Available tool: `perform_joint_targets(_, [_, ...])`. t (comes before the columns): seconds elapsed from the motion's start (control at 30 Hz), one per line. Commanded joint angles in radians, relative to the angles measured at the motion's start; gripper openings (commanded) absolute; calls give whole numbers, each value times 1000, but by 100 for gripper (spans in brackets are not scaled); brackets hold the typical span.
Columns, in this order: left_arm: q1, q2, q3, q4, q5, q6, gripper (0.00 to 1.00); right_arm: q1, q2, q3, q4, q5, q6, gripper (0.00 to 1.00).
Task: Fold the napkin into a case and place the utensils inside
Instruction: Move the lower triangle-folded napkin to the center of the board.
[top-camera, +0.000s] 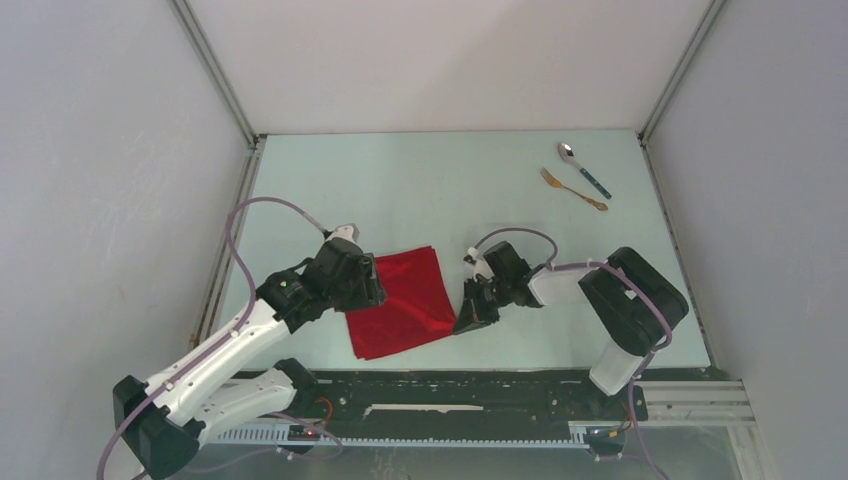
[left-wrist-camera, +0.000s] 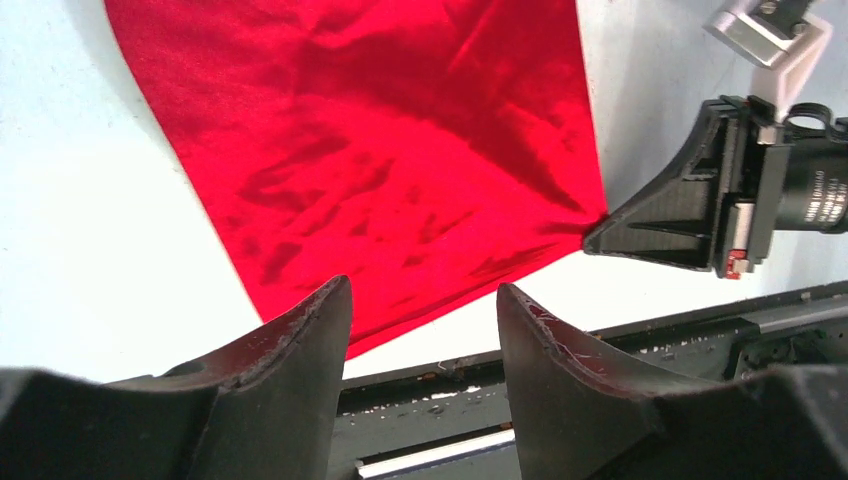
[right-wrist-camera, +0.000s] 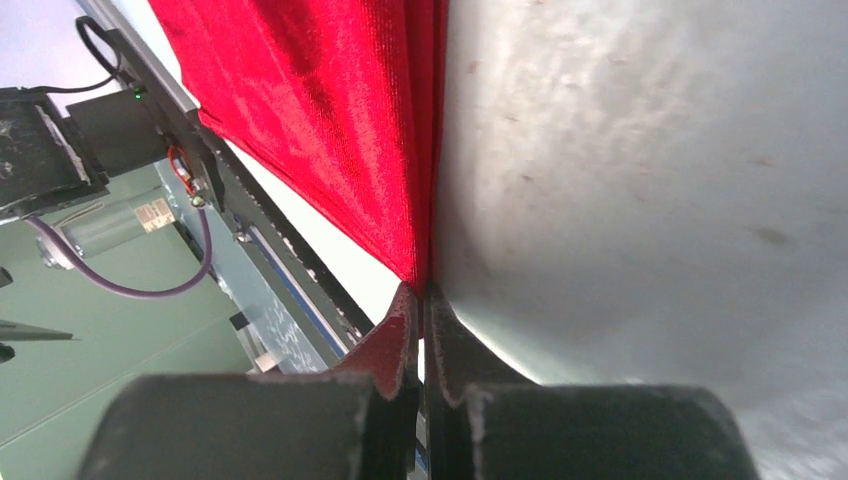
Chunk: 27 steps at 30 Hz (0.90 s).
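Setting: pale blue-green counter (top-camera: 450, 190) closed in by plain white walls (top-camera: 100, 200) on three sides, with metal frame strips in the far corners.
Near edge: a black rail (top-camera: 450, 385) runs along the front of the counter, between the two arm bases.
Napkin (top-camera: 400, 300): bright red, slightly shiny and roughly square. It lies skewed on the near middle of the counter, between the two arms, with its near corner just beside the rail.
Napkin surface (left-wrist-camera: 400, 150): wrinkled, with creases drawn toward the right-hand corner, which is pulled to a point.
Left arm (top-camera: 230, 350): white and black, reaching in from the near left, its head over the napkin's left edge.
Left jaws: spread wide with nothing between them, above the napkin's near edge and the rail in the left wrist view.
Right arm (top-camera: 630, 300): bent in from the near right, its head angled down at the napkin's right corner.
Right jaws: pressed together, pinching that corner; red cloth (right-wrist-camera: 320, 120) shows between the tips.
Spoon (top-camera: 583, 167): silver bowl and dark teal handle, on the far right of the counter.
Fork (top-camera: 573, 189): slim and gold-bronze, just beside the spoon and roughly parallel to it.
Utensils to napkin: well apart.
Cables (top-camera: 250, 215): purple, looping over both arms.
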Motion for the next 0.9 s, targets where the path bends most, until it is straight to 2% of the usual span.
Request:
perform_joint_targets(0.0, [47, -25, -35, 71, 25, 24, 62, -66, 8, 37, -275, 59, -204, 0])
perform_joint_targets(0.07, [74, -30, -59, 98, 41, 19, 62, -100, 13, 45, -297, 30, -216, 0])
perform_joint_targets(0.13, [101, -34, -81, 124, 58, 16, 63, -110, 4, 67, -349, 82, -213, 0])
perform_joint_targets(0.2, [136, -40, -98, 140, 79, 16, 63, -113, -15, 90, -397, 115, -213, 5])
perform_joint_targets(0.3, [187, -65, -118, 153, 106, 18, 63, -109, -78, 136, -517, 224, -232, 26])
perform_joint_targets(0.37, [225, -92, -124, 145, 103, 22, 63, -97, -151, 185, -625, 335, -239, 43])
perform_joint_targets(0.43, [269, -124, -119, 123, 86, 28, 65, -63, -224, 247, -725, 444, -232, 55])
perform_joint_targets(0.47, [291, -145, -109, 102, 69, 34, 66, -33, -249, 284, -781, 517, -218, 60])
perform_joint_targets(0.53, [330, -176, -72, 58, 15, 45, 69, 47, -277, 353, -838, 615, -165, 63])
perform_joint_targets(0.6, [356, -195, -16, 1, -81, 51, 77, 156, -259, 422, -850, 672, -79, 64])
perform_joint_targets(0.67, [377, -207, 63, -66, -196, 40, 82, 279, -199, 496, -817, 676, 10, 64])
perform_joint_targets(0.73, [391, -212, 130, -123, -302, 26, 85, 369, -106, 586, -791, 676, 91, 69])
perform_joint_targets(0.87, [409, -224, 248, -201, -441, 0, 87, 509, 107, 820, -809, 721, 201, 73])
